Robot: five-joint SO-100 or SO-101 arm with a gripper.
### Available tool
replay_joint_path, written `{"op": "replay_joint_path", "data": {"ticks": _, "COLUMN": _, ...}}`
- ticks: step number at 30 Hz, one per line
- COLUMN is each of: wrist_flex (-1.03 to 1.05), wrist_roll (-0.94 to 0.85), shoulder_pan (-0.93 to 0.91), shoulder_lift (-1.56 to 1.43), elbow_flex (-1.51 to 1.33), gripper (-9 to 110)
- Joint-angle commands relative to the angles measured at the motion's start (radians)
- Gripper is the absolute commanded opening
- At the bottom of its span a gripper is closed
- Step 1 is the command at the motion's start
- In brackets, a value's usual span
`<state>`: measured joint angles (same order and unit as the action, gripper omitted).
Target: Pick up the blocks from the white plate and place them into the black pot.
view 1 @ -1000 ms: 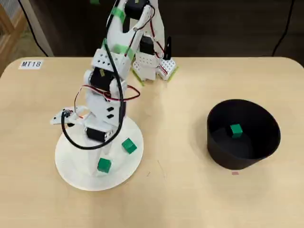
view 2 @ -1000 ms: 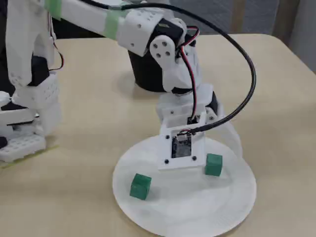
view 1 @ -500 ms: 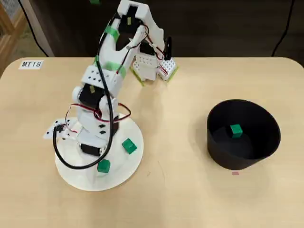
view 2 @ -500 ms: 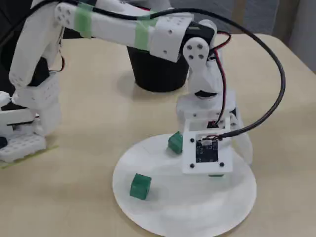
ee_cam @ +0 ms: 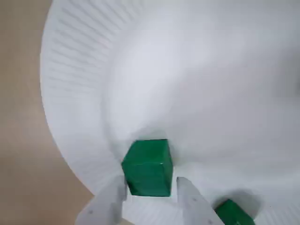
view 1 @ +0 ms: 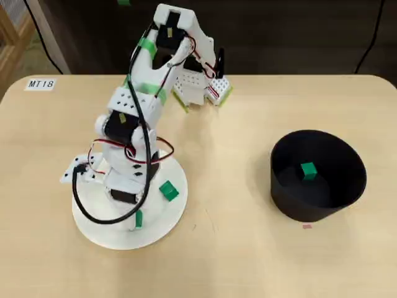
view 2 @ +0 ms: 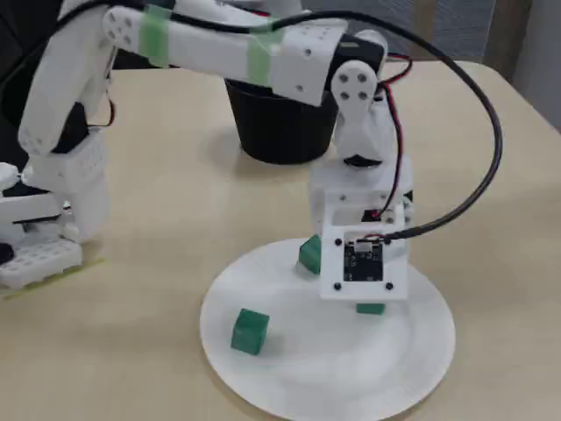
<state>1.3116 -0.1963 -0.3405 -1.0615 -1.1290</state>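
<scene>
The white two-finger gripper (ee_cam: 151, 194) is lowered over the large round white plate (ee_cam: 220, 93), which rests on the light wooden table (view 1: 248, 248). In the wrist view, the jaws are parted to roughly one cube width, and a small bright green cube (ee_cam: 147, 167) sits between the two white fingertips (ee_cam: 115, 192); whether the fingertips press on its sides cannot be determined, and the cube appears to rest on the plate surface near the ribbed rim. A second green cube (ee_cam: 233, 213) lies on the plate just beside the gripper, partly cut off at the bottom edge of that view. In the fixed view, a third green cube (view 2: 250, 331) stands alone on the plate, apart from the gripper and toward the left rim. The matte black round pot (view 1: 317, 177) stands on the table well apart from the plate, to the right in the overhead view. One green cube (view 1: 308, 171) lies on the bottom of the pot. The white arm (view 2: 219, 39) reaches from its base (view 2: 44, 237) across to the plate.
</scene>
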Motion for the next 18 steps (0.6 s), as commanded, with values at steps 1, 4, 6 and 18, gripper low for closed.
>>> {"op": "replay_joint_path", "data": {"ticks": 1, "wrist_flex": 0.005, "wrist_roll": 0.006, "shoulder_pan": -0.009, "shoulder_lift": -0.008, "elbow_flex": 0.046, "gripper": 5}}
{"op": "replay_joint_path", "data": {"ticks": 4, "wrist_flex": 0.0, "wrist_roll": 0.011, "shoulder_pan": -0.014, "shoulder_lift": -0.014, "elbow_flex": 0.046, "gripper": -1}}
{"op": "replay_joint_path", "data": {"ticks": 6, "wrist_flex": -0.002, "wrist_roll": 0.012, "shoulder_pan": -0.014, "shoulder_lift": -0.018, "elbow_flex": 0.046, "gripper": -2}}
{"op": "replay_joint_path", "data": {"ticks": 18, "wrist_flex": -0.009, "wrist_roll": 0.002, "shoulder_pan": 0.026, "shoulder_lift": -0.281, "elbow_flex": 0.046, "gripper": -2}}
